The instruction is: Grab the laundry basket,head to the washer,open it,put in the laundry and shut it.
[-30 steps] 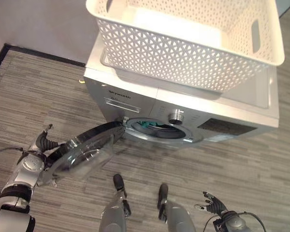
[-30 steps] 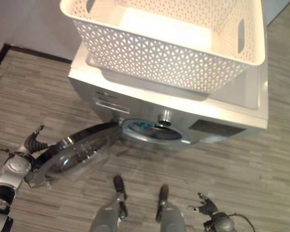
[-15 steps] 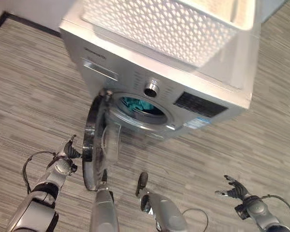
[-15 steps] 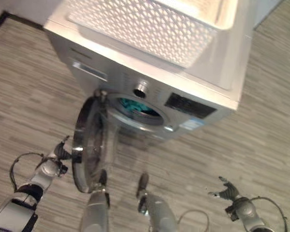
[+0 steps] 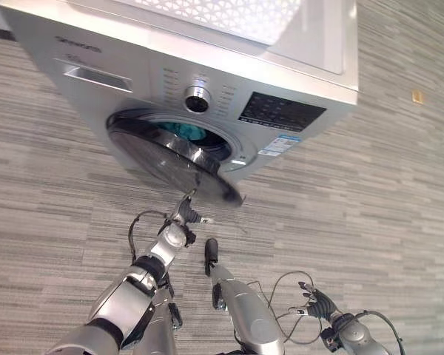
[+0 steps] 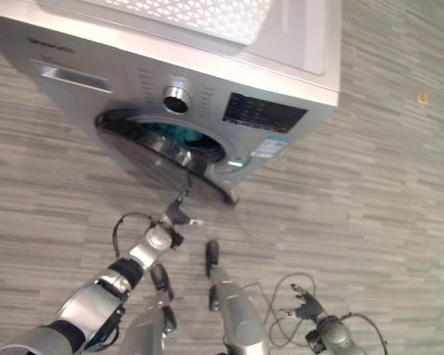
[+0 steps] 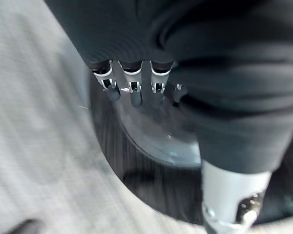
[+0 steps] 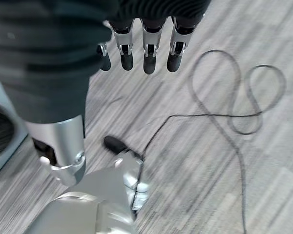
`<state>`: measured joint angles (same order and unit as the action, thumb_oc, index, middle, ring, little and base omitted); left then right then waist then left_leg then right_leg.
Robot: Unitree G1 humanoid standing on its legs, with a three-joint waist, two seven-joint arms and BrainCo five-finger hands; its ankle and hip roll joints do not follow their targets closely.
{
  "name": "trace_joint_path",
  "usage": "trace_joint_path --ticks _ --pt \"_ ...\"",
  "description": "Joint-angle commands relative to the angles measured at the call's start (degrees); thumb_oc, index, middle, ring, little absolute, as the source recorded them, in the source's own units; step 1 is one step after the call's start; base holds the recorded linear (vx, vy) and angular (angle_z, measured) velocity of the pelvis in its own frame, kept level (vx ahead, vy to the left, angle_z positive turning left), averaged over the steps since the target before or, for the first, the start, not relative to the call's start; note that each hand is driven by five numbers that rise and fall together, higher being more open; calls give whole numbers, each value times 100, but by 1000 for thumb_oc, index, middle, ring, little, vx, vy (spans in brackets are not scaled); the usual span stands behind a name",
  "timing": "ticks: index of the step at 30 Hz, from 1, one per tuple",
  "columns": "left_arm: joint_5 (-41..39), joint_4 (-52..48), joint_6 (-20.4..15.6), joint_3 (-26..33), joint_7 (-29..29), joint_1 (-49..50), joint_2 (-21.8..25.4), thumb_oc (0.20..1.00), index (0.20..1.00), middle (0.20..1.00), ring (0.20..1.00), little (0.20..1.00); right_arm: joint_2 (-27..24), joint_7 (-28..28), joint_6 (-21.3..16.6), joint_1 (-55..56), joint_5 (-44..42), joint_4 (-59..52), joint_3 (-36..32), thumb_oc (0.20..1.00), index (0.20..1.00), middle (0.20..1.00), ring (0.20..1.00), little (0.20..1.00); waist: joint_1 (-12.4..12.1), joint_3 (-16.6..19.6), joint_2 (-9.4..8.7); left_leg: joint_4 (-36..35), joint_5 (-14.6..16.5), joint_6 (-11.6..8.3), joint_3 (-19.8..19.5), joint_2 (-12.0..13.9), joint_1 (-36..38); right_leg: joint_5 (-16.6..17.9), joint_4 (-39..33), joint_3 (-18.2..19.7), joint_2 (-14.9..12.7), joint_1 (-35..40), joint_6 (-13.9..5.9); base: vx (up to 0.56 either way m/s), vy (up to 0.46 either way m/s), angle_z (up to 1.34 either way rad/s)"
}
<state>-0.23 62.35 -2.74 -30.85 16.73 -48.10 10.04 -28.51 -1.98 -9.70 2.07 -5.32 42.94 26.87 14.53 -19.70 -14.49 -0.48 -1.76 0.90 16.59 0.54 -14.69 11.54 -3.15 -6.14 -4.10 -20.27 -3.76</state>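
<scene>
Washer point(image 5: 296, 89) fills the frame's upper half, one door point(image 5: 174, 159) ajar, teal laundry point(image 5: 186, 132) inside, one basket point(image 5: 229, 13) on top. Left hand point(image 7: 132, 85), fingers straight, pushes the door; a slip could leave it unlatched. Right hand point(image 8: 136, 48), relaxed and empty, hangs over the floor point(image 8: 224, 165).

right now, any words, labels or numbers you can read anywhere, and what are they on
No text is legible.
washer front, above the drawer: a short line of print, too small to read.
dark control panel: faint marks, unreadable.
sticker beside the door: blurred print, unreadable.
</scene>
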Motion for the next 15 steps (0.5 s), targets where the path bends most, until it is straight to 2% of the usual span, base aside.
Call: trace_joint_path --ticks 1,6,7,10,13,14,15 --pt "-834 -566 -843 -4 299 -1472 -451 1000 1000 1000 1000 1000 -605 -41 -39 128 73 58 -58 1000 1000 1000 1000 1000 186 519 -24 -404 -443 -320 -153 354 -168 -233 151 324 184 144 -368 24 22 -79" --pt "-1015 -701 -908 -173 135 -1854 -363 1000 1000 1000 1000 1000 -651 10 3 34 205 438 -101 1000 1000 1000 1000 1000 277 664 110 -452 -444 -378 -153 394 -258 -122 -90 325 178 102 -410 36 -13 -50" --pt "-1047 -599 -871 -125 39 -1803 -234 1000 1000 1000 1000 1000 -596 116 26 -73 252 827 -212 1000 1000 1000 1000 1000 291 715 232 -452 -439 -400 -124 390 -286 -78 -161 343 163 55 -425 50 20 -7" --pt "-855 -387 -821 -22 -59 -1528 19 1000 1000 1000 1000 1000 -488 171 43 -171 265 1251 -401 1000 1000 1000 1000 1000 256 745 425 -452 -439 -431 -74 368 -321 -8 -185 377 91 -71 -497 26 36 -6" --pt "-690 -294 -794 42 -186 -1127 218 1000 1000 1000 1000 1000 -421 118 45 -154 288 1122 -447 1000 1000 1000 1000 1000 192 775 531 -452 -451 -455 -77 365 -329 -27 -185 357 57 -73 -505 29 -17 -7" --pt "-701 -447 -825 262 -236 -353 384 1000 1000 1000 1000 1000 -288 123 33 -78 314 1158 -546 1000 1000 1000 1000 1000 50 784 659 -452 -471 -459 -164 361 -232 -65 -185 289 25 57 -471 72 -56 0" --pt "-813 -639 -880 328 -294 49 357 1000 1000 1000 1000 1000 -182 174 39 -92 291 1249 -603 1000 1000 1000 1000 1000 -29 784 735 -452 -477 -461 -217 349 -172 -91 -185 240 -2 149 -462 104 -81 8"
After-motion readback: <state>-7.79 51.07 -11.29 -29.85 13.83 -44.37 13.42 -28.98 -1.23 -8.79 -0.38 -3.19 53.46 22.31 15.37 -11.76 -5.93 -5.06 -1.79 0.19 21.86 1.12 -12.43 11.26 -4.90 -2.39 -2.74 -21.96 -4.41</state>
